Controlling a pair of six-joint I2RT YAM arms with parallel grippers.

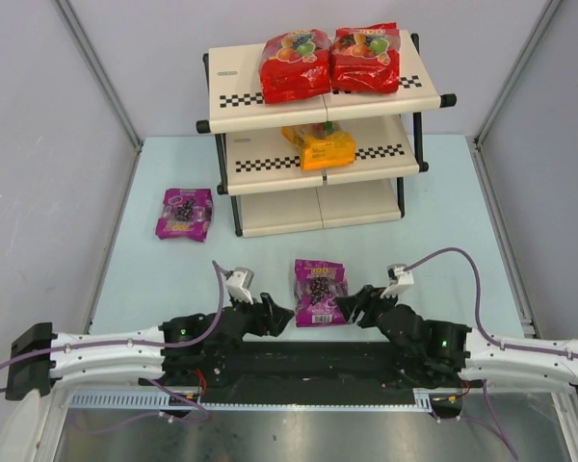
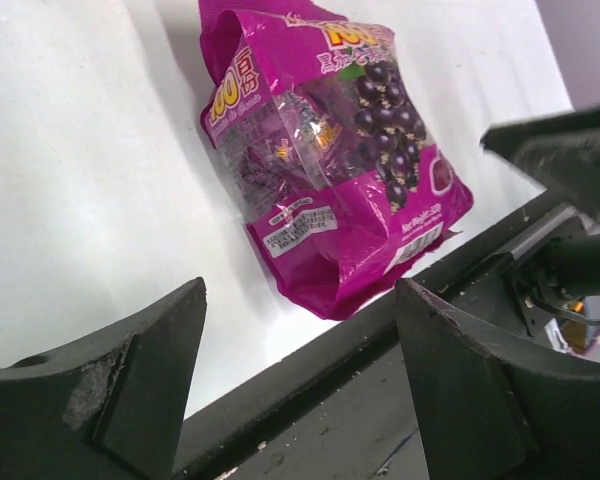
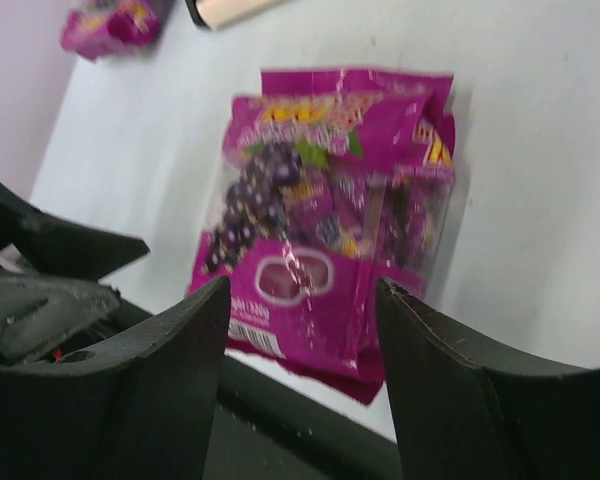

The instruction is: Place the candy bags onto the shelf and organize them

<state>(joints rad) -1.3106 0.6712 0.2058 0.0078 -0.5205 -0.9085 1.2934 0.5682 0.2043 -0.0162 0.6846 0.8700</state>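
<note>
Both claws stand apart on either side of a purple candy pouch lying flat on the matte, pale table (image 1: 443, 241), just ahead of the arms.

At far left a glossy, crinkled far purple bag (image 1: 184, 214) lies slightly askew, well apart from everything else. The left gripper (image 1: 281, 316) has its dark, curved fingers (image 2: 130, 380) spread and holds nothing. Just beside it is the near purple bag (image 1: 320, 291), its long axis running away from the arms, header edge toward the shelf (image 1: 233, 82) and barcode end nearest. On the cream, checker-trimmed rack, the orange-yellow bag (image 1: 320, 146) is partly hidden beneath the top tier. The left red bag (image 1: 296, 65) and right red bag (image 1: 366, 58) touch on top. The right gripper (image 1: 352, 306) is likewise spread and empty. Its wrist view is blurred, so the print is unreadable.
</note>
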